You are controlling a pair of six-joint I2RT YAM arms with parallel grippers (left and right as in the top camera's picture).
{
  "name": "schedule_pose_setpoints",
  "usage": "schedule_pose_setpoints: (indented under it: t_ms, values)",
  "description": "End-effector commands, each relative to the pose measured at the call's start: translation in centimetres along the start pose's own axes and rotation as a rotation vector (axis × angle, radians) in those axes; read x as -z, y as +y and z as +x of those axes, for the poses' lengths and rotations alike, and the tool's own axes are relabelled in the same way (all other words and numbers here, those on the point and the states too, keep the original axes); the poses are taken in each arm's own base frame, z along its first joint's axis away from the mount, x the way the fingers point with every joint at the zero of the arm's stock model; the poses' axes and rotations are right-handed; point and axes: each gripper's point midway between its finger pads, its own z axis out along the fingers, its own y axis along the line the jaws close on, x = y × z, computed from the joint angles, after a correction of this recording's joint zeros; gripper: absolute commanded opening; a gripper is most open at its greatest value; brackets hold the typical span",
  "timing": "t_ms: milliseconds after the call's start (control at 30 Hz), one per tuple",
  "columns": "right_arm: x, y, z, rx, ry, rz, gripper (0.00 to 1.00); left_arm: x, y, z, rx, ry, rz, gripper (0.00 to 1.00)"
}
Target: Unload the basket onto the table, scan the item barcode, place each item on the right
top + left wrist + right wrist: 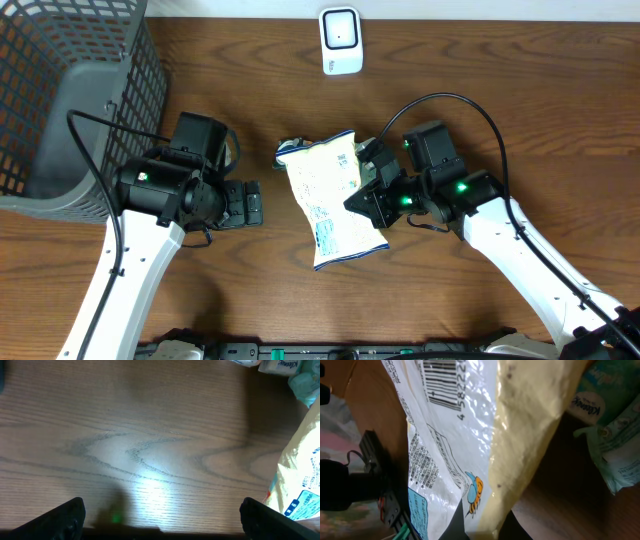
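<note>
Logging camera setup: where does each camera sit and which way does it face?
Overhead: above the table, looking down on left gripper, right gripper, basket and scanner.
Left wrist: low over the table, open fingertips at bottom corners.
Right wrist: close against the gripped bag, barcode showing, fingers at bottom edge.
Shared: all three see the bag.

The barcode (442, 380) runs off the top edge; the bag (520, 435) mostly hides a tissue pack (600, 420).
</note>
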Motion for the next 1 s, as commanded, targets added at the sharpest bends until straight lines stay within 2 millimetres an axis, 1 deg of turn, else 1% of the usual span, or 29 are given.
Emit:
schedule_pose_setpoints:
  t_ms: [0,167,333,433,500,600,667,800,867,933,967]
  values:
    - [0.9,1.7,-1.5,0.030,-0.042,-0.052,0.01,-0.2,0.0,0.2,0.013,0.012,0.004,0.98]
    - [0.9,1.4,-1.5,0.029,-0.041,-0.034,0.01,-0.2,0.0,0.2,0.013,0.013,0.004,0.97]
    - [0.9,-0.7,-1.0,0.008,-0.023,0.085,0.01,-0.2,0.0,0.2,0.012,0.013,0.004,0.98]
    - [1.1,-3.1,-0.3,-0.010,0.001,0.222,0.01,-0.2,0.0,0.2,0.013,0.012,0.004,0.98]
    - [1.7,-6.3,0.4,-0.043,0.024,0.393,0.01,-0.2,0.0,0.2,0.013,0.013,0.004,0.98]
    - [2.6,-9.4,0.8,-0.109,0.026,0.555,0.01,-0.2,0.0,0.2,0.013,0.013,0.004,0.98]
    - [3.6,-11.2,0.8,-0.155,0.010,0.657,0.01,-0.2,0.0,0.2,0.013,0.013,0.004,0.98]
    - [6.1,-13.6,0.2,-0.201,-0.037,0.819,0.01,-0.2,0.0,0.2,0.013,0.012,0.004,0.98]
    - [8.1,-15.0,-0.1,-0.197,-0.058,0.950,0.01,-0.2,0.0,0.2,0.013,0.013,0.004,0.98]
    - [10.8,-16.6,-0.2,-0.186,-0.075,1.139,0.01,-0.2,0.0,0.2,0.013,0.012,0.004,0.98]
    - [11.8,-17.0,-0.2,-0.182,-0.080,1.197,0.01,-0.2,0.0,0.2,0.013,0.013,0.004,0.98]
